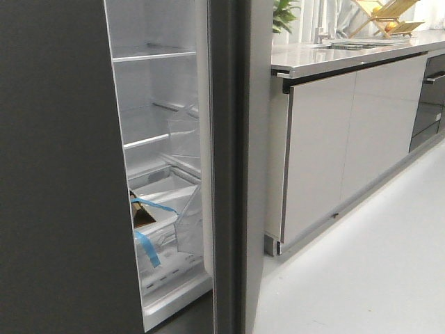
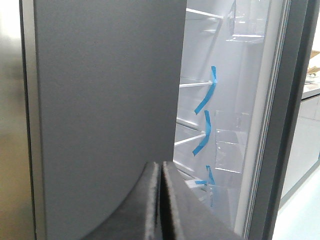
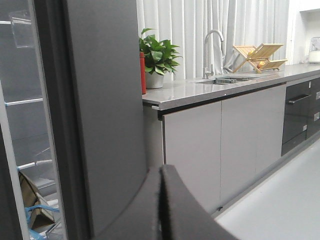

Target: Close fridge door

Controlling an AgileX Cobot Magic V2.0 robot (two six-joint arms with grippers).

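Fridge door (image 1: 62, 174) ajar, shelves visible; left pincer (image 2: 161, 200) and right pincer (image 3: 161, 205) pressed together, empty

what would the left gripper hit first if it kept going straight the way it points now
Most likely the fridge door: the shut left gripper points at its dark grey face near the edge, though depth is unclear and it could slip into the open gap.

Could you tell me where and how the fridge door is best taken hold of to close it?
The fridge door shows no handle, only a flat dark outer face, so pinching seems poor. I would press the shut left pincer against that face near the edge beside the opening, coming from the front.
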